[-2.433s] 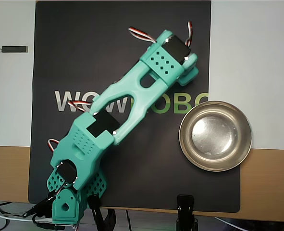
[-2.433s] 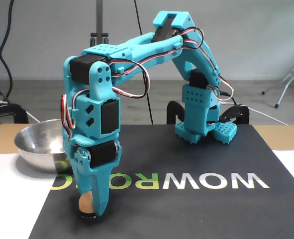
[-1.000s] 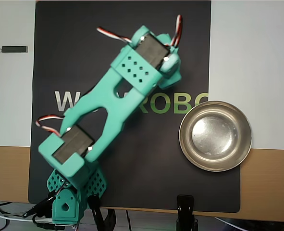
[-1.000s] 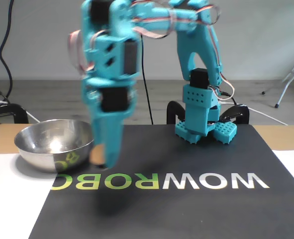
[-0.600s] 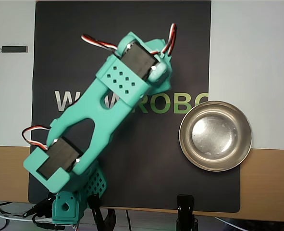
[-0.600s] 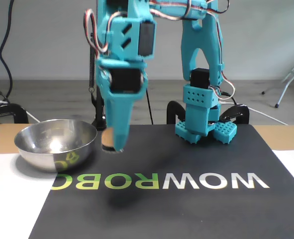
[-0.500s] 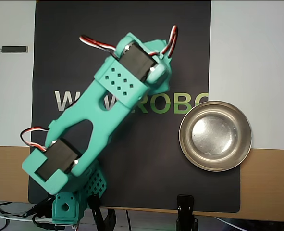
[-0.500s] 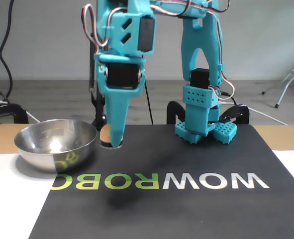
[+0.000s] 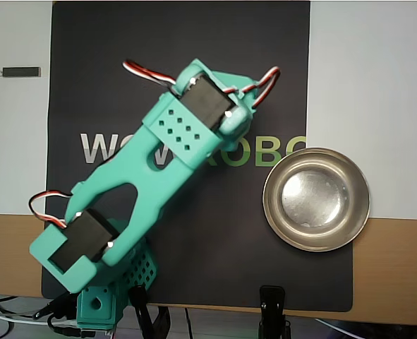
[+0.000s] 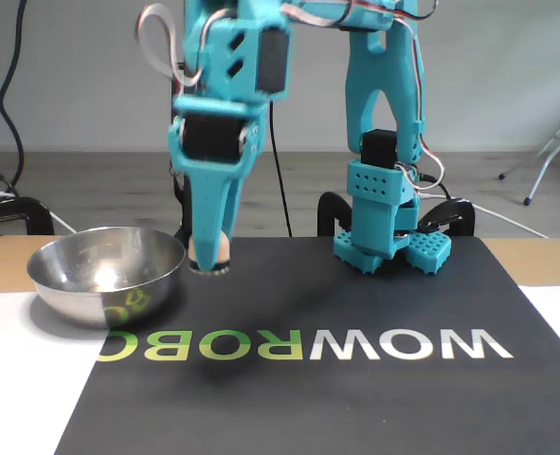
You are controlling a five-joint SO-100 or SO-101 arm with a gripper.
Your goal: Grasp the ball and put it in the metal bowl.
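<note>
Ball: small smooth peach-orange ball (image 10: 210, 250) sits pinched between the tips of the pincer, lifted clear of the mat; in the fixed view it hangs just right of the bowl's rim, and in the overhead view the arm hides it.
Pincer: turquoise two-finger pincer (image 10: 209, 256) points straight down, its jaws closed on the ball.
Bowl: round shallow silver-grey metal bowl (image 10: 81, 284) stands at the mat's edge, partly on it, and is empty in both views (image 9: 316, 240).
Arm: turquoise printed arm (image 9: 162, 159) reaches diagonally over the mat in the overhead view, its wrist end short of the bowl and to the bowl's left.
Mat: black rectangular mat with pale and green lettering (image 10: 393, 398) covers the middle of the worktop (image 9: 395, 261).
Step in hand: carrying, judged from a held, raised ball not yet above the bowl.
Next move: likely a sideways swing until the ball is above the bowl's middle, keeping height so the fingertips clear the rim, then parting the jaws low enough that the ball does not bounce out.
</note>
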